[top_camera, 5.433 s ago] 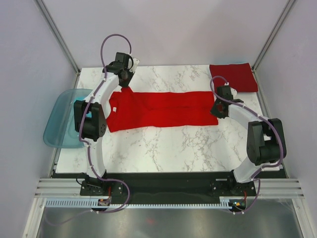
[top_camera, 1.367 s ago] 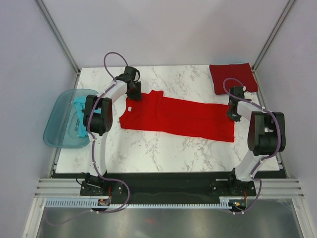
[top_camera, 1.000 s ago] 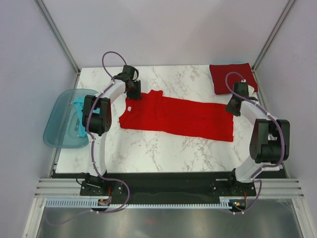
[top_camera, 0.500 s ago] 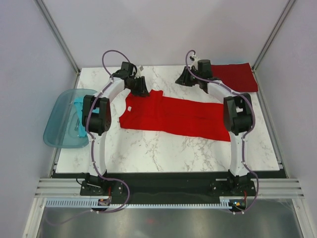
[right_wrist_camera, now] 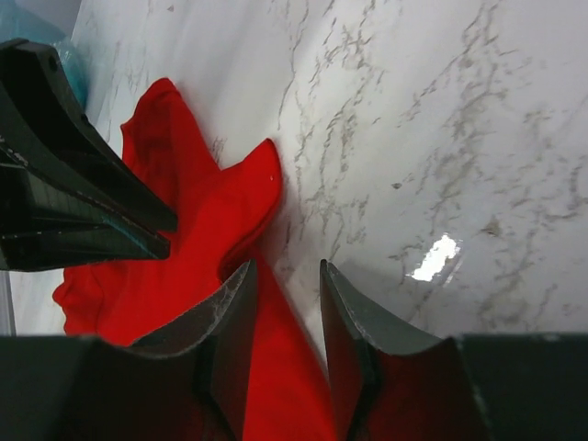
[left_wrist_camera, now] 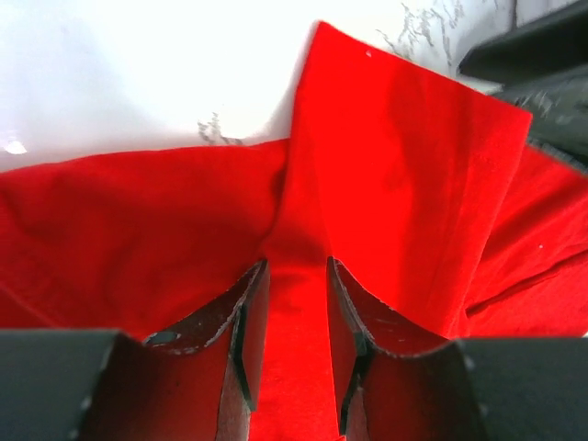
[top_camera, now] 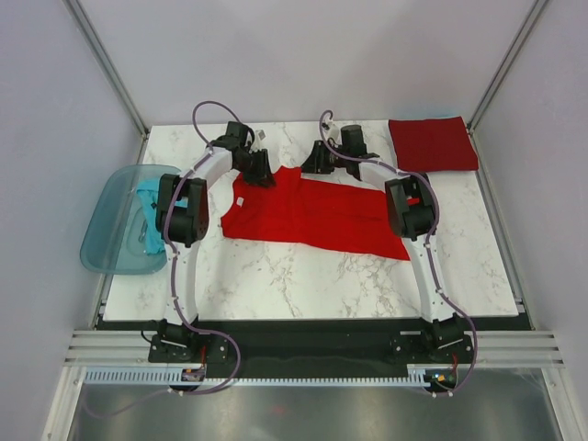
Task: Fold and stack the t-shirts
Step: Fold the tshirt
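Your bright red tee (top_camera: 312, 216) lies flat on the marble table (top_camera: 312, 285) as a long strip. Its long axis runs left to right and slants toward the near edge at the right end.

Both claws are at its far-left end, by the collar. Your left gripper (top_camera: 264, 171) sits on the left of the raised sleeve flap (right_wrist_camera: 253, 197), fingers part-way apart and straddling a ridge of red cloth. You cannot tell from the wrist view whether that ridge is pinched or just lying between them.

Your right gripper (top_camera: 315, 160) has its arm stretched across the strip to the flap's other side. Its jaws are apart, with red cloth showing in the gap and the cloth's far edge running under it.

That's the relation to watch: the flap sits between your two claws, and the whole body of the tee trails off to the right, toward the near edge. The right claw looks nearer the free tip, so it's probably best placed to take it.

The darker crimson tee (top_camera: 432, 143) lies folded at the far right corner. The teal tee (top_camera: 147, 213) is in the blue tub (top_camera: 101, 243).
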You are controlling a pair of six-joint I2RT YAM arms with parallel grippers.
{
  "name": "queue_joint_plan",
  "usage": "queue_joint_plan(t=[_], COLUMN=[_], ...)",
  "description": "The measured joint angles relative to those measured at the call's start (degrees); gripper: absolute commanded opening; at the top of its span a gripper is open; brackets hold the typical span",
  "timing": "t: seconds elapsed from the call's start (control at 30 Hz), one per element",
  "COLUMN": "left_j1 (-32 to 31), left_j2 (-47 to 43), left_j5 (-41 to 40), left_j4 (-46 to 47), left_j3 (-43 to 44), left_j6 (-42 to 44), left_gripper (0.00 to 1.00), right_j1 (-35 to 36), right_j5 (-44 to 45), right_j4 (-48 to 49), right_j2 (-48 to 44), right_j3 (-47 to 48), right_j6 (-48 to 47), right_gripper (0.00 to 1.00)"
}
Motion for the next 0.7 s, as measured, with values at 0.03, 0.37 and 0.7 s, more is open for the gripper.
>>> queue_joint_plan(t=[0.03, 0.37, 0.7], left_j1=[0.13, 0.83, 0.85], left_j2=[0.0, 0.09, -0.24], left_j5=[-0.11, -0.24, -0.55], left_j4=[0.0, 0.02, -0.02], left_j3=[0.0, 0.0, 0.0], left_j6=[0.02, 0.04, 0.0], left_gripper=[0.39, 0.39, 0.4], right_j1=[0.28, 2.95, 3.91], right_j5=[-0.35, -1.09, 4.22], right_j4=[0.33, 5.53, 4.96], right_j2=[0.2, 0.55, -4.09], right_j3=[0.0, -0.11, -5.03], right_j6=[0.07, 4.85, 4.74], right_gripper=[0.42, 0.0, 0.0])
